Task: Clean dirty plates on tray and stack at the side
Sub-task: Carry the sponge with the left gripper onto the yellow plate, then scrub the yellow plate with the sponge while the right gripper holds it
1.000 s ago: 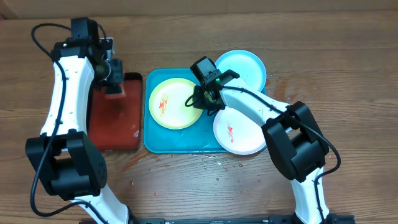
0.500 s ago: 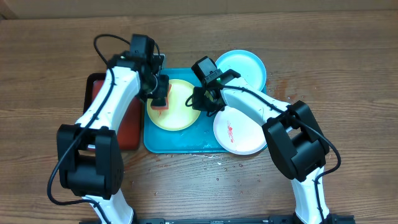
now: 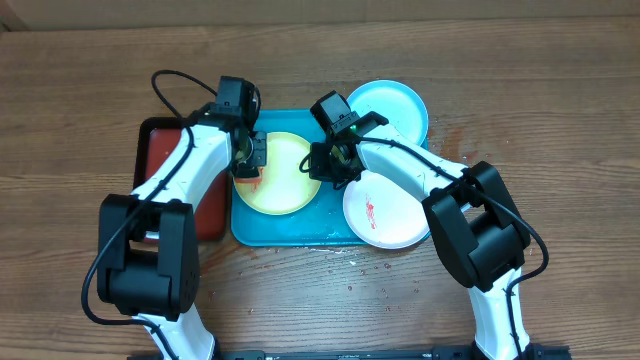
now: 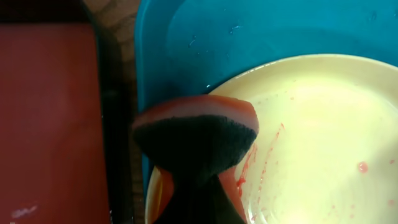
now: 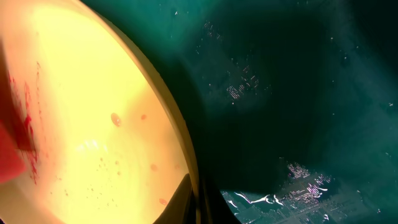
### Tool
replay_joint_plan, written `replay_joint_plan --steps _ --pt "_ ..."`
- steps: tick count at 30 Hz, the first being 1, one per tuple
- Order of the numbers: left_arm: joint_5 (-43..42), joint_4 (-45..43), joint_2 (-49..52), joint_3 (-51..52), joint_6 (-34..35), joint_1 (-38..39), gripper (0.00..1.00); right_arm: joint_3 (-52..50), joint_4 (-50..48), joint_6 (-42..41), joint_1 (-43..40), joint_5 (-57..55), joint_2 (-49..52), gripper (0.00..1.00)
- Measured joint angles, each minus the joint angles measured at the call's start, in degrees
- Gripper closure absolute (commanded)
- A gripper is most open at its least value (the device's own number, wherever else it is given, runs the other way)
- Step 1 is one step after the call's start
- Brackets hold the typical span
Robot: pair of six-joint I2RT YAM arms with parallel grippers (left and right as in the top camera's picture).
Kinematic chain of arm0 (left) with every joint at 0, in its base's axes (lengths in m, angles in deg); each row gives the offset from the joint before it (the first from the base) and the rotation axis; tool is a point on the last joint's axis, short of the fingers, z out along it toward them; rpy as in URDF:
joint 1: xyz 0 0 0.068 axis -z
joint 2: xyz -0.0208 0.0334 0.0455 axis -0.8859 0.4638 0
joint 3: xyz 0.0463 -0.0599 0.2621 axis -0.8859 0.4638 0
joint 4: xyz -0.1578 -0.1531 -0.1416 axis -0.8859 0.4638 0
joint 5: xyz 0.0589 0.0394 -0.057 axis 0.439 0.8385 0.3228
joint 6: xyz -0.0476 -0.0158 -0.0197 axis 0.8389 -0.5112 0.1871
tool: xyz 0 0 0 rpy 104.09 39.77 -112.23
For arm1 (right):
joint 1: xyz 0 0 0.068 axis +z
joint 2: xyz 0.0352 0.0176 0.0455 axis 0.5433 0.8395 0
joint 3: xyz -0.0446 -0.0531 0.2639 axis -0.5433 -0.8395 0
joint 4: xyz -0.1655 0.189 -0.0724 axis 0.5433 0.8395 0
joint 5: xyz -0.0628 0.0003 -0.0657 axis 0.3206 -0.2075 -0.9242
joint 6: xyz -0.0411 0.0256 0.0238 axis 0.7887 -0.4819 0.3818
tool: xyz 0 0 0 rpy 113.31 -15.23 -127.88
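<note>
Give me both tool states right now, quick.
Left tool: closed on the sponge, which sits at the green plate's edge.
Right tool: closed, pinching the green plate's rim.

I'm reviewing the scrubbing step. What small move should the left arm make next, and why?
Probably wipe the sponge rightward across the lime-green plate. The left tool holds the sponge at the plate's left edge, red streaks and droplets lie just right of it, and the right tool pinches the opposite rim, which should steady the plate.
</note>
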Motion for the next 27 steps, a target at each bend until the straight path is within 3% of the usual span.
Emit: replay_joint_plan --steps 12,15,23,27 --pt "-0.74 -1.49 0.0 3.56 -0.92 1.46 0.96 0.0 0.17 0.37 -0.15 0.07 0.0 0.96" --pt "-4.46 -1.29 0.0 3.85 -3.26 1.44 0.96 0.0 0.2 0.46 -0.15 0.17 0.0 0.96" --pt "-24.68 -1.09 0.0 4.94 -15.34 1.49 0.96 0.0 0.26 0.5 -0.15 0.31 0.0 0.96" --pt "-22.95 -4.17 0.0 5.42 -14.29 1.49 0.96 0.0 0.37 0.46 -0.15 0.39 0.0 0.96"
